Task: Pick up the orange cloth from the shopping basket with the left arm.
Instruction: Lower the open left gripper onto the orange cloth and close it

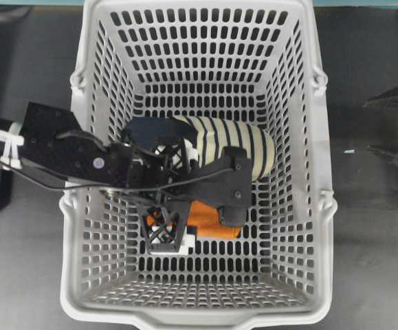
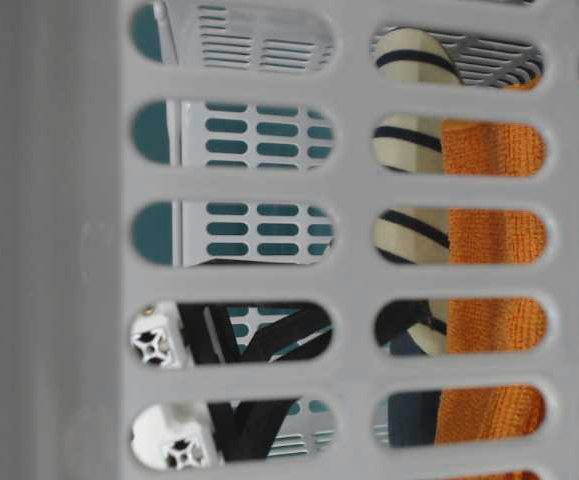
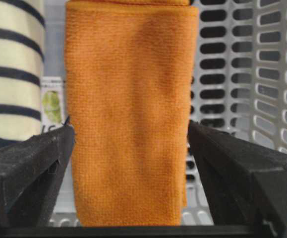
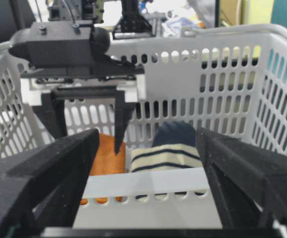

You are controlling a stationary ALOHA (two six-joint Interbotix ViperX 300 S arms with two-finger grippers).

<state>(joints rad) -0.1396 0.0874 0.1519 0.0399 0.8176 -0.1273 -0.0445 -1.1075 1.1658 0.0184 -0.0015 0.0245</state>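
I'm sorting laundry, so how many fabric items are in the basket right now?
2. The orange cloth lies on the basket floor under the left gripper; a striped item lies beside it, nearer the far wall. The arm may hide more.

My worktop [image 1: 27,275] is a dark, matte surface. One thing sits directly on it: the basket [image 1: 319,137], light grey with slotted walls and floor. It takes up the middle, running from the far edge to the near edge in the overhead view. Bare dark surface shows on either side of it, toward the left and right edges.
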